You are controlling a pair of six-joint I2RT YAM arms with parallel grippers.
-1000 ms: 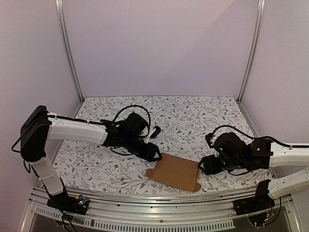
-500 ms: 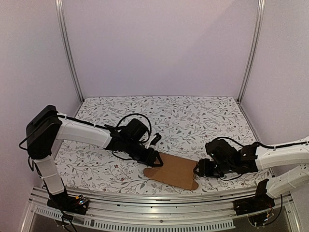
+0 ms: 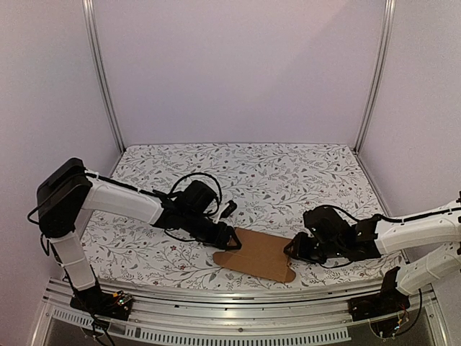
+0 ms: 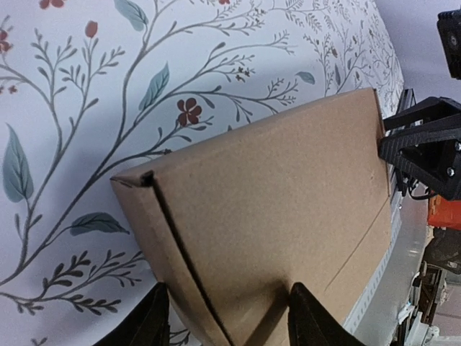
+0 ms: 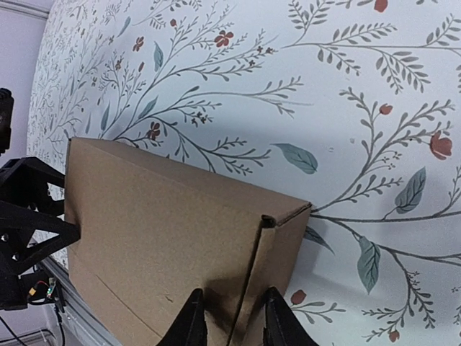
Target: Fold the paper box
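Centrally placed by the near edge of the floral tabletop (image 3: 288, 173), the brown paper box (image 3: 256, 254) lies flat btwn the two arms. Left jaws stand wide, straddling its left end w/ cardboard btwn the fingers (image 4: 149, 326). Right jaws sit narrow over a crease at the opp. end; whether they pinch it cannot be told.

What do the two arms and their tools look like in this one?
The left arm and right arm have smooth white tubular links joined by black housings; the left has a boxy black shoulder block. Thin black cables loop above each wrist. The left tool and right tool are matte black, with two angular fingers. No markings legible.
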